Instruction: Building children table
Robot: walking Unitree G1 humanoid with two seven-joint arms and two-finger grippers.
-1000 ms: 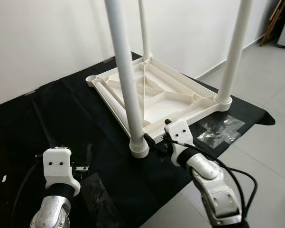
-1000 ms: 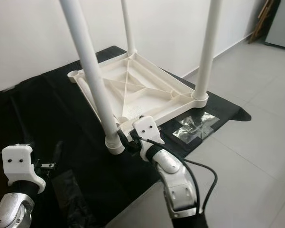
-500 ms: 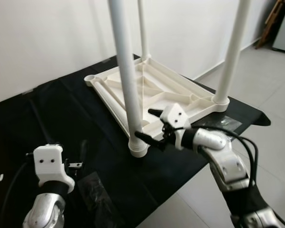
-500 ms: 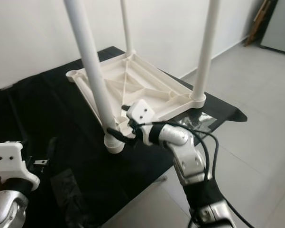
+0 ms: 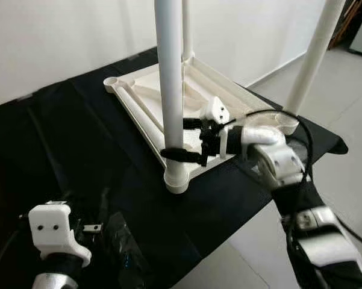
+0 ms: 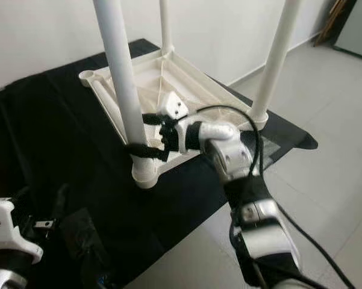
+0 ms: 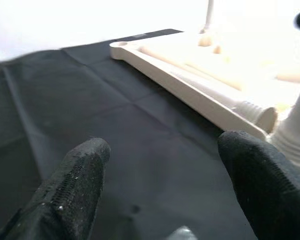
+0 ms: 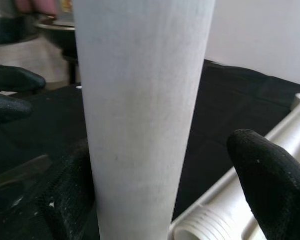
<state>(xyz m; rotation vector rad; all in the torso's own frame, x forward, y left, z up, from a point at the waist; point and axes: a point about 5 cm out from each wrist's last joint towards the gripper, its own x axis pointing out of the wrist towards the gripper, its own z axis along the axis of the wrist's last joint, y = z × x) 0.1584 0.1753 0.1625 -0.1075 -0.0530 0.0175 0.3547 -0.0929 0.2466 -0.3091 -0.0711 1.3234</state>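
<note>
The white plastic table lies upside down on a black cloth. Three white legs stand upright in its corners: the near leg, one on the right and one at the back. The far-left corner socket holds no leg. My right gripper reaches across the frame and straddles the near leg just above its base, open, one finger a little off the leg. My left gripper hovers low over the cloth at the front left, open and holding nothing.
Crumpled clear plastic lies on the cloth near my left arm. The cloth ends at the right, where the grey tiled floor begins. A white wall stands close behind the table.
My right gripper has swung from the table's near rim over to the near leg and now has it between its fingers. The camera has shifted, so my left arm sits lower in the picture.
</note>
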